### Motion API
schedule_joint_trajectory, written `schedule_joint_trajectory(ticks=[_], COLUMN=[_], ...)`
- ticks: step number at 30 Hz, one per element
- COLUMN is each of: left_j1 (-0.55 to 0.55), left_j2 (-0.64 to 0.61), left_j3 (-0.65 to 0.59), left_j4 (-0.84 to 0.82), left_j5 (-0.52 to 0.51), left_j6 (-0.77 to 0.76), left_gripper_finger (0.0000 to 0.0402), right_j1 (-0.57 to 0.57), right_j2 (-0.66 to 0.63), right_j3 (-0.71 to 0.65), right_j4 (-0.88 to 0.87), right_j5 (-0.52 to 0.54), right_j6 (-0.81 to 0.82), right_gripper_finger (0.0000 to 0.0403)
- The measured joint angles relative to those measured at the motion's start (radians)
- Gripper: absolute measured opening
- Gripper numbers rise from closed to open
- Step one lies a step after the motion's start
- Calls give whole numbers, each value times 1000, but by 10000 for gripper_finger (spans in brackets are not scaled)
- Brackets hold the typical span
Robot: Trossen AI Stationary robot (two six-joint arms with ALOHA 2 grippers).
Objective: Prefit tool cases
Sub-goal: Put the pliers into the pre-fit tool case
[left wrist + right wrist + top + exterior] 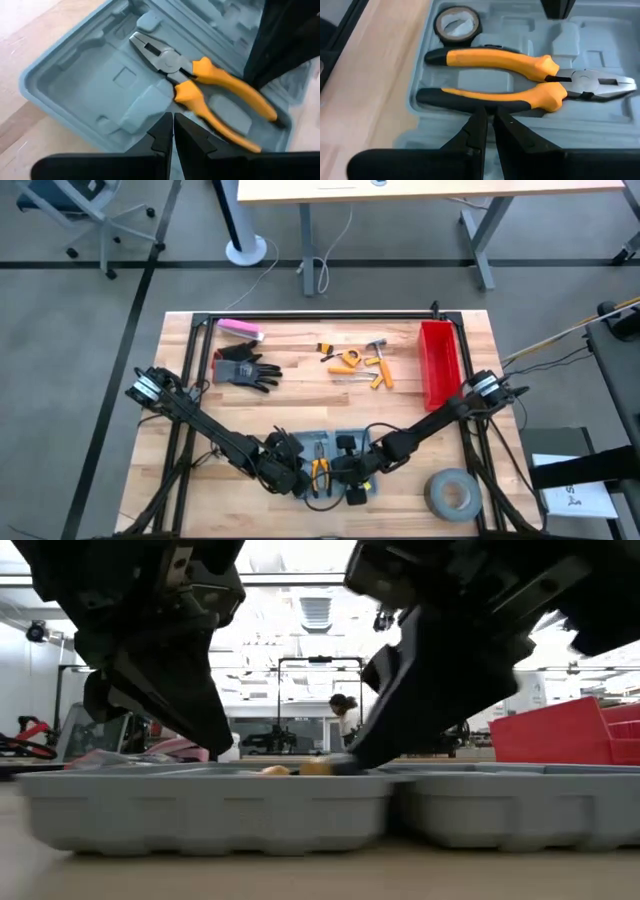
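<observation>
The grey-blue tool case (328,448) lies open and flat on the wooden table near its front edge. Orange-handled pliers (520,80) lie in the moulded slots of its left half, and a small ring of black tape (457,22) sits in a round slot beside them. My left gripper (173,120) is shut. It slants down over the tray just beside the pliers' handles (200,102). My right gripper (490,112) is shut too and comes in from the other side, with its tips at one pliers handle. In the low view both grippers (215,745) (352,762) reach down toward the case's rim. My left gripper's shut tips hang above the tray beside the pliers. They do not touch it. My right gripper's shut fingertips meet the pliers handle nearest to them (485,102) about mid-length, slanting down from the table's right. The fingers lie across the handle. The pliers lie flat in the case.
A red bin (438,362) stands at the right. Loose orange-handled tools (355,363), black gloves (243,368) and a pink block (240,329) lie toward the far side. A grey tape roll (452,492) sits at the front right. A person (345,712) is far off in the room.
</observation>
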Motion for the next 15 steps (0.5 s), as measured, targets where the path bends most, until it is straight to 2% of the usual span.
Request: schedule_joint_trajectory(ticks=[7,15], left_j1=[0,0], left_j2=[0,0], left_j3=[0,0], left_j4=[5,7], left_j5=[0,0], left_j6=[5,5], left_gripper_finger=[20,20], right_j1=[21,17], right_j2=[-62,-45], right_j3=[1,9], right_j4=[-41,-19], right_j5=[0,4], right_j6=[12,3], right_gripper_finger=[18,18])
